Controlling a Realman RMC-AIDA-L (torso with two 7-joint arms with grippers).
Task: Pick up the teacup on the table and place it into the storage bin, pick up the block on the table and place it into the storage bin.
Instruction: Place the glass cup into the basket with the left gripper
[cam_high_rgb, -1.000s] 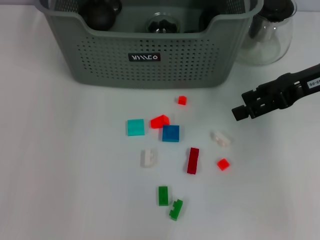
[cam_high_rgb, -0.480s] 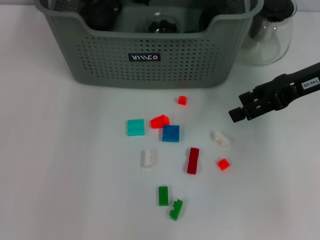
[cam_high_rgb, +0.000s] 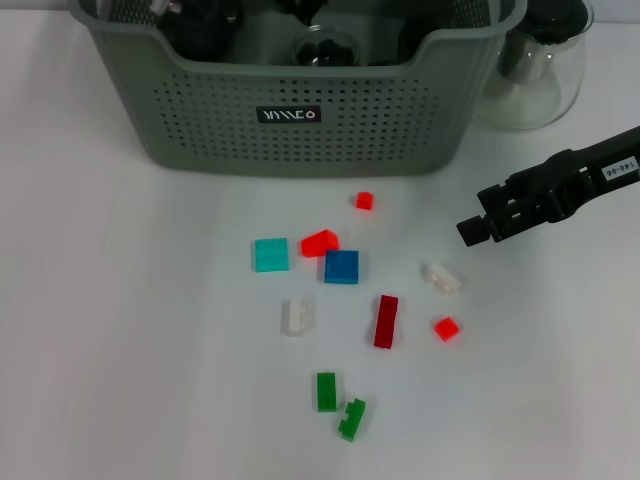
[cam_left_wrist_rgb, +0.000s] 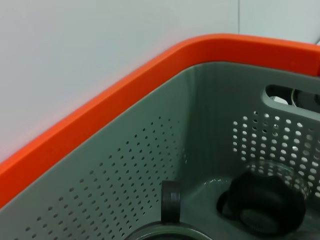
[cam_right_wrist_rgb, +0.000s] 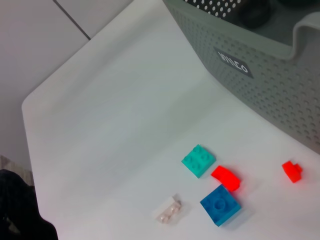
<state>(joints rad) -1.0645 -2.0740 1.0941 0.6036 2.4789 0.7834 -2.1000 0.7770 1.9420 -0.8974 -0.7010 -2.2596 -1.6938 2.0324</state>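
Observation:
The grey-green storage bin (cam_high_rgb: 300, 110) stands at the back of the table, and its wall also shows in the right wrist view (cam_right_wrist_rgb: 280, 85). Inside it lie dark round cup-like things (cam_high_rgb: 205, 25) and a clear glass one (cam_high_rgb: 325, 48). The left wrist view looks into the bin at a dark handle (cam_left_wrist_rgb: 170, 202) and a dark round vessel (cam_left_wrist_rgb: 262, 202). Several blocks lie in front of the bin: teal (cam_high_rgb: 271, 254), blue (cam_high_rgb: 341, 267), a red wedge (cam_high_rgb: 320, 242), dark red (cam_high_rgb: 385, 321) and a clear one (cam_high_rgb: 440, 277). My right gripper (cam_high_rgb: 476, 228) hovers just right of the clear block.
A clear glass teapot (cam_high_rgb: 535, 70) stands right of the bin. More blocks are scattered nearer me: white (cam_high_rgb: 296, 316), small red ones (cam_high_rgb: 446, 328) (cam_high_rgb: 364, 201) and two green ones (cam_high_rgb: 326, 391) (cam_high_rgb: 352, 419). The table's corner edge (cam_right_wrist_rgb: 30, 107) shows in the right wrist view.
My right gripper has stayed almost in place. The blocks and the bin have not moved.

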